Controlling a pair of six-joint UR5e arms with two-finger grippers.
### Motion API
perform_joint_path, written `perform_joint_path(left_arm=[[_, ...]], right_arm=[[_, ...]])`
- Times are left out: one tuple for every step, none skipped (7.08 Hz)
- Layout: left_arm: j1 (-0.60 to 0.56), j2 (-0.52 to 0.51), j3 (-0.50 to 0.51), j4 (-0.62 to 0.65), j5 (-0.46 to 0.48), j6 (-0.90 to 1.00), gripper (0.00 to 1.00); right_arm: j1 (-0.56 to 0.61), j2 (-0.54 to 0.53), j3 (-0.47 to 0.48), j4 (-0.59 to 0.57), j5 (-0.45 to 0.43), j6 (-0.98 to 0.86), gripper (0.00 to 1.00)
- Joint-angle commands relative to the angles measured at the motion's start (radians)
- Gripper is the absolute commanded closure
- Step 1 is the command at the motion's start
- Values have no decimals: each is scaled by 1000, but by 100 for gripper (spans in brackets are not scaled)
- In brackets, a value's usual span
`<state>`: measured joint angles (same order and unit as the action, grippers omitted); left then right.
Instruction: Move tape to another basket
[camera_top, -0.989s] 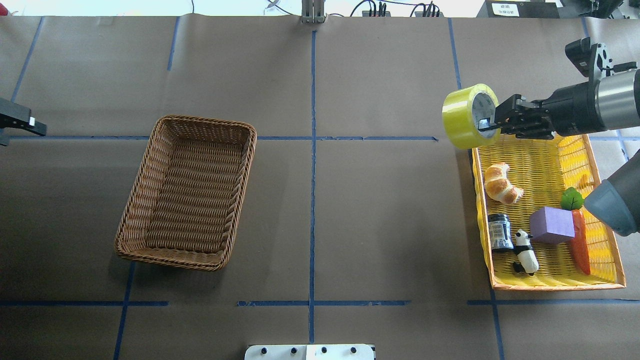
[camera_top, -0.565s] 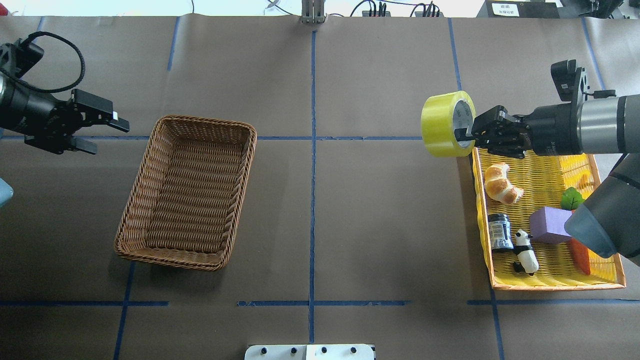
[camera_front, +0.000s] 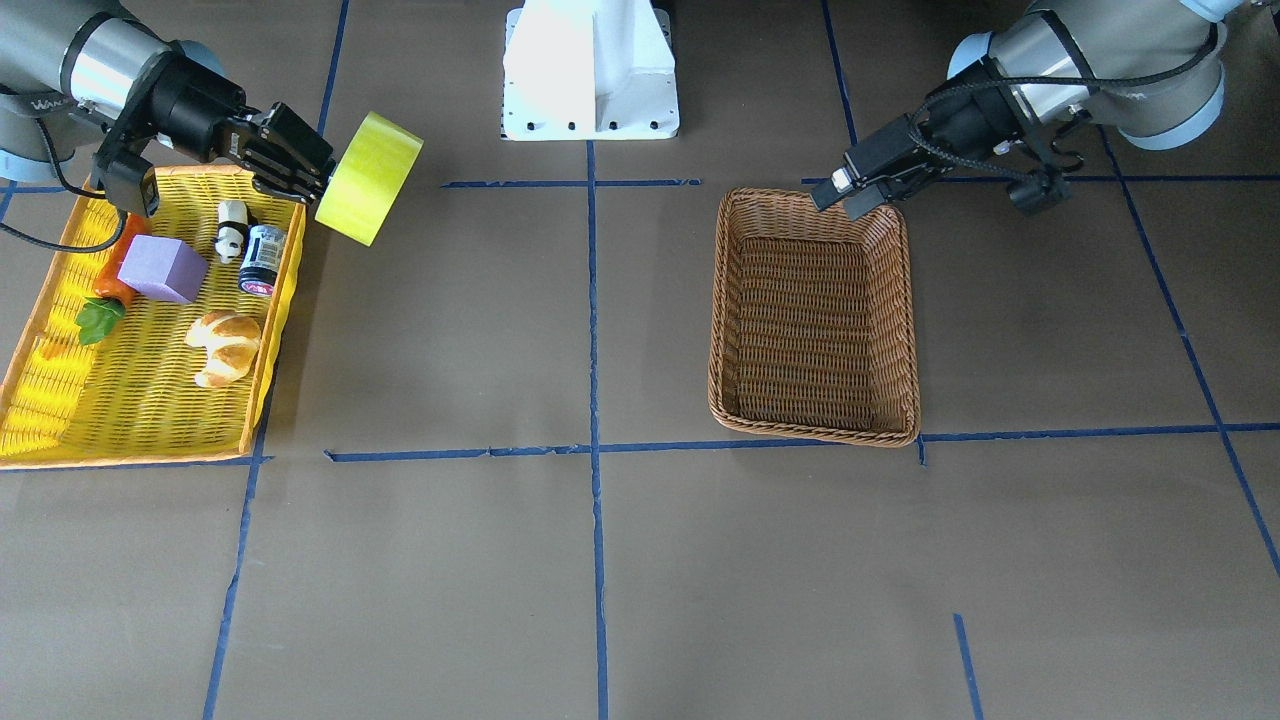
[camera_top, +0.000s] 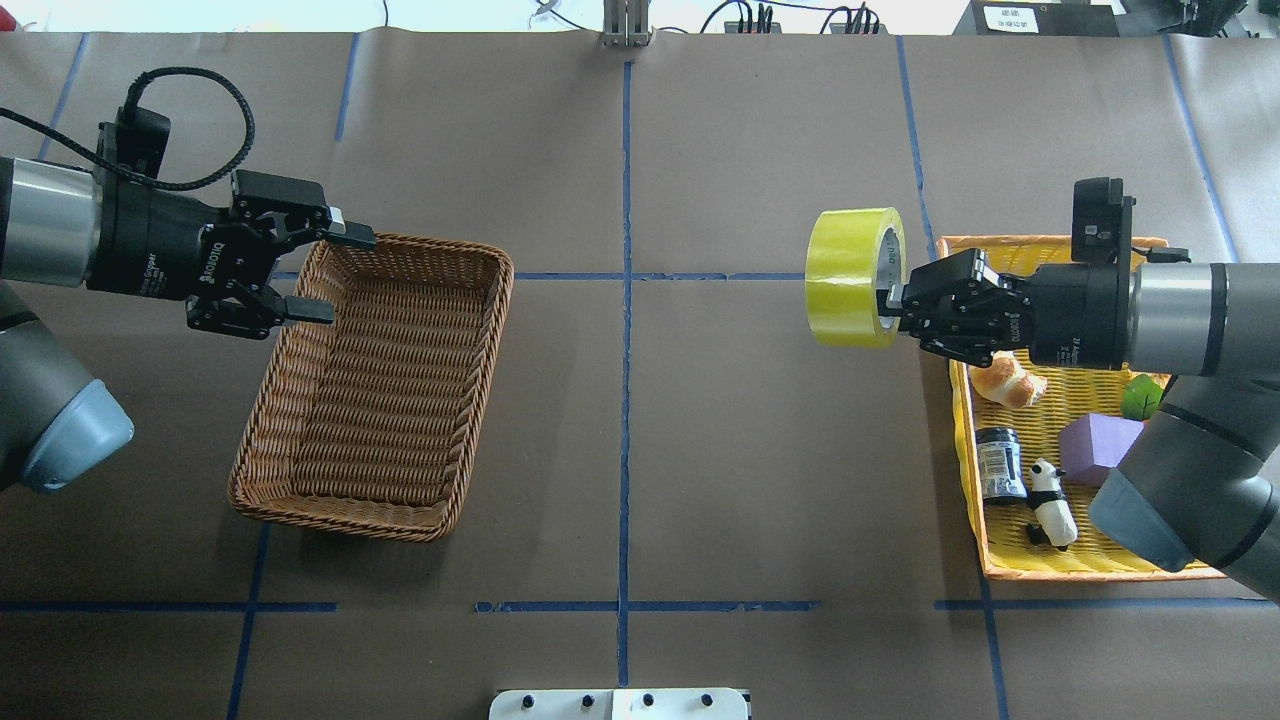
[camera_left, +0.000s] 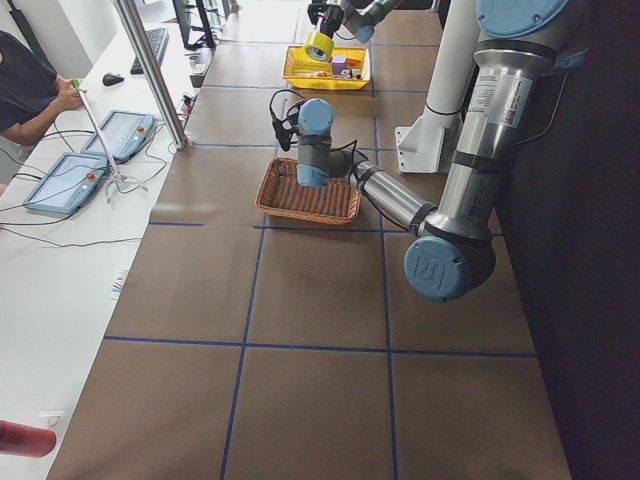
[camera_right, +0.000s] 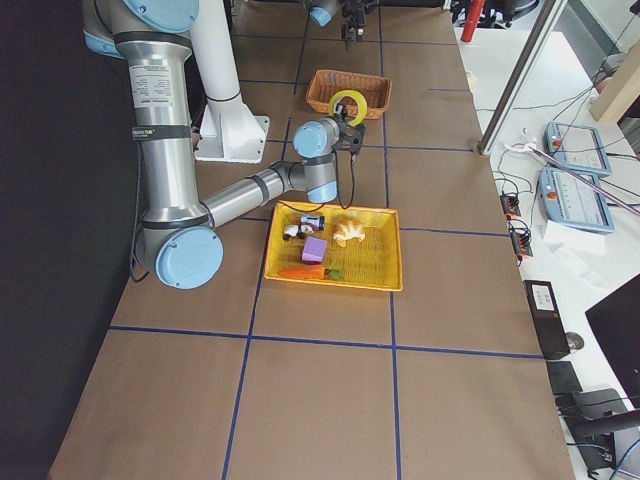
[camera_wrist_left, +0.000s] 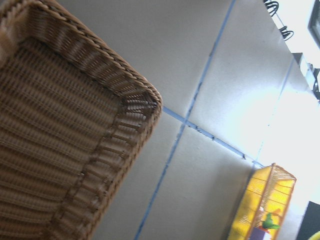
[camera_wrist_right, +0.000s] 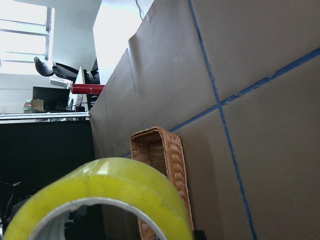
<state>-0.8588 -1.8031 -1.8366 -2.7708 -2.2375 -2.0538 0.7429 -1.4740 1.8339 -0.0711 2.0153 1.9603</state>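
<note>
The yellow tape roll (camera_top: 845, 278) hangs in the air just left of the yellow plastic basket (camera_top: 1090, 572), held on edge. My right gripper (camera_top: 890, 300) is shut on the tape's wall, one finger inside the core. The tape also shows in the front view (camera_front: 368, 178) and fills the bottom of the right wrist view (camera_wrist_right: 100, 195). The brown wicker basket (camera_top: 340, 525) sits empty on the left half of the table. My left gripper (camera_top: 335, 275) is open and empty over its far left corner, also in the front view (camera_front: 848, 195).
The yellow plastic basket holds a croissant (camera_top: 1010, 385), a dark jar (camera_top: 1000, 463), a panda figure (camera_top: 1052, 503), a purple block (camera_top: 1095, 448) and a green leaf (camera_top: 1143, 398). The robot's white base (camera_front: 590, 70) stands at the table's near edge. Blue tape lines cross the brown table.
My right arm has carried the tape left, out from over the yellow basket. My left arm has come in from the left edge to the wicker basket's far corner, gripper open.
</note>
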Motion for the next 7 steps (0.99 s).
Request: perform_joint_path(left_arm=[[53,1,31,-230,71,-98,0],[96,-1,66,-345,132,-145,0],[171,-1,107,-504,248,-202,0],[232,-2,121,-595,348,-238,0],[280,-13,106,-625,393,-270,0],[285,-34,102,-628,398,-323,0],[285,-66,103,-645,401,-386,0]], right_arm=[[-46,9,-2,115,-15,23,98],[-81,29,4,119,-18,23,98],[-126,88,2,119,-41,25,97],[-189,127,1,119,-102,25,97],[-256,154,1,119,-153,23,97],[-302,171,-2,119,-177,23,97],[-327,191,-2,119,-184,22,97]])
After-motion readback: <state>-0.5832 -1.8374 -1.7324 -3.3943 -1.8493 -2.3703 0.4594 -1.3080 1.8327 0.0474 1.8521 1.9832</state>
